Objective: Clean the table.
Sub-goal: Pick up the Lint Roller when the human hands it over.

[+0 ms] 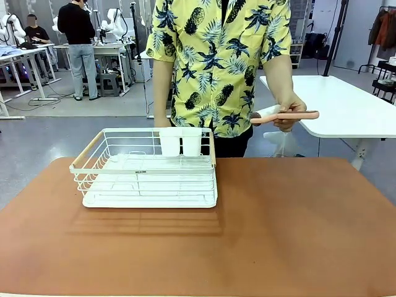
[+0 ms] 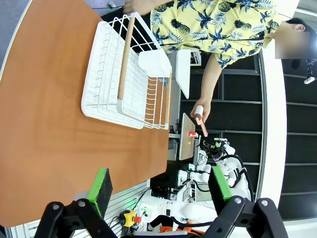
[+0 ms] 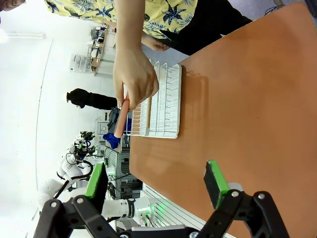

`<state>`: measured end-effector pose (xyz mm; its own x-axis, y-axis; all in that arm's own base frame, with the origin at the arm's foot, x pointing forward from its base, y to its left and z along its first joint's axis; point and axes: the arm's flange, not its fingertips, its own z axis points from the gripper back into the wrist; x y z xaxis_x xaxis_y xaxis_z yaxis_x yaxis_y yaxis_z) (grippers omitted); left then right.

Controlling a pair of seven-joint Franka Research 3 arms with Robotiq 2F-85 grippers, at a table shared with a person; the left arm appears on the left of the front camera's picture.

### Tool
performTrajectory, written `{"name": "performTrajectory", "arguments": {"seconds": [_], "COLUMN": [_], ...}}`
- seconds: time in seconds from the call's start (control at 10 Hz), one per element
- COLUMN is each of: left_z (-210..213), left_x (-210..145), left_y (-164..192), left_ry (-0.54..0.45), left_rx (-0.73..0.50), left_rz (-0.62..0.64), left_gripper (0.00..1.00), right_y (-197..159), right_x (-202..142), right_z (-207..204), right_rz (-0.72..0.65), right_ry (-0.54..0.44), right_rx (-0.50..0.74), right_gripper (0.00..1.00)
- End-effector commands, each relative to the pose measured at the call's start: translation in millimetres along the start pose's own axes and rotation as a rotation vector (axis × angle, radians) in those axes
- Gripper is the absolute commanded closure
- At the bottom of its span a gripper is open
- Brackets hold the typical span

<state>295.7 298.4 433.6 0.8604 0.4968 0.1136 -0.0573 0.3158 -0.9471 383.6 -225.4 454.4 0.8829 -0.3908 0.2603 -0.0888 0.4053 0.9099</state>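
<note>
This is a research lab laid out as one large open hall. The wide terracotta table point(image 1: 297, 247) stands on a bare grey floor point(image 1: 37, 136), with a white-topped table point(image 1: 346, 105) just beyond its far right corner. Farther back on the left, a row of white work tables point(image 1: 28, 55) carries equipment. One person point(image 1: 79, 37) stands at them and another point(image 1: 36, 32) sits. Cables point(image 1: 59, 93) trail over the floor beneath those tables, and a stool point(image 1: 110, 83) stands beside them. A black stand pole point(image 1: 337, 37) rises at the right, near a clothes rail point(image 1: 385, 31) hung with garments. In the left wrist view, a yellow box with a red button point(image 2: 130, 217) sits near the terracotta table's edge.
</note>
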Motion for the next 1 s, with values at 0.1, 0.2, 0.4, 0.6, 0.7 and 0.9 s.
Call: {"name": "performTrajectory", "arguments": {"seconds": [0.1,0.2,0.4,0.6,0.7,0.9], "left_z": [1.0,1.0,1.0,1.0,1.0,1.0], "left_x": [-2.8,-2.8,-2.8,-2.8,-2.8,-2.8], "left_y": [0.4,0.4,0.4,0.4,0.4,0.4], "left_ry": [-0.006,-0.006,-0.006,-0.006,-0.006,-0.006], "left_rx": [-0.011,-0.011,-0.011,-0.011,-0.011,-0.011], "left_rz": [-0.002,-0.002,-0.002,-0.002,-0.002,-0.002], "left_gripper": [0.0,0.0,0.0,0.0,0.0,0.0], "right_y": [1.7,0.0,35.9,74.5,90.0,119.8], "right_x": [0.0,0.0,-12.0,-36.9,-50.7,-73.3], "right_z": [0.9,0.0,-20.0,-31.0,-42.9,-68.4], "right_rz": [0.003,0.0,-0.113,-0.31,-0.375,-0.35], "right_ry": [-0.002,0.0,-0.085,-0.124,-0.126,-0.172], "right_rx": [0.004,0.0,-0.151,-0.151,-0.149,-0.16], "right_gripper": [0.0,0.0,0.0,0.0,0.0,0.0]}}
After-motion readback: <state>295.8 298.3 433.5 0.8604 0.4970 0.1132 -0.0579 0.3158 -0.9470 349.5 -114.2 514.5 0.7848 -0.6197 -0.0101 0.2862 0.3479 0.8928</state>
